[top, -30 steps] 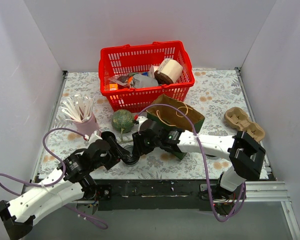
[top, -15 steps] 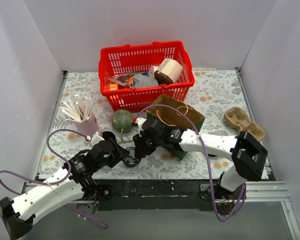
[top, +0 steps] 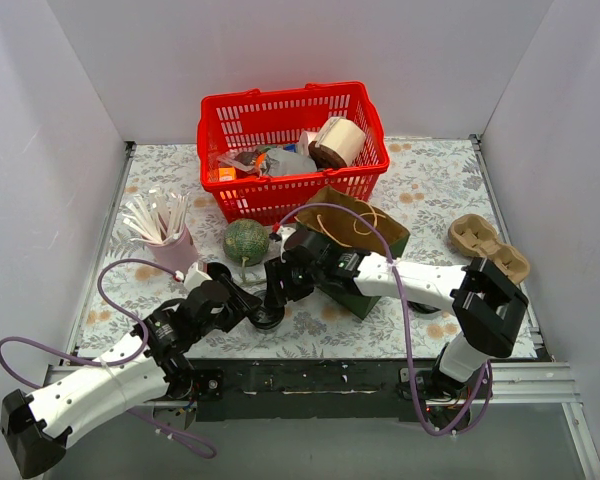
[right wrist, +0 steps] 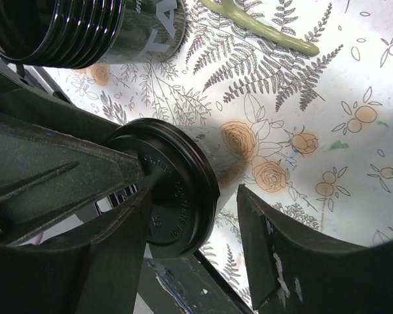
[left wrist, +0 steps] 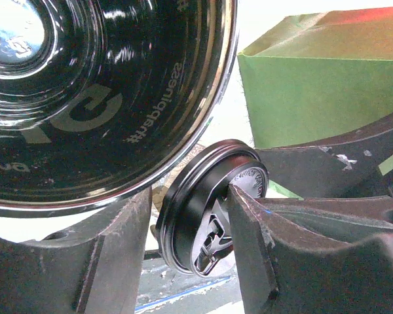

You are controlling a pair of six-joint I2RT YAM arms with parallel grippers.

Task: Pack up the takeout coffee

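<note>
On a flowered tablecloth (top: 430,180) boxed in by white walls, a pink cup of straws (top: 160,235), a melon (top: 245,240), a red basket (top: 280,98), a green paper bag (top: 380,232) and a cardboard tray (top: 488,247) are sitting left to right. At the front edge the grippers are facing tip to tip. The left gripper (left wrist: 188,196) is pinching the black lid (left wrist: 203,216), jaws partly closed. The right gripper (right wrist: 193,196) is standing wide around that lid, a gap showing at one finger. The black coffee cup (left wrist: 98,98) is standing uncapped just beside the left gripper.
</note>
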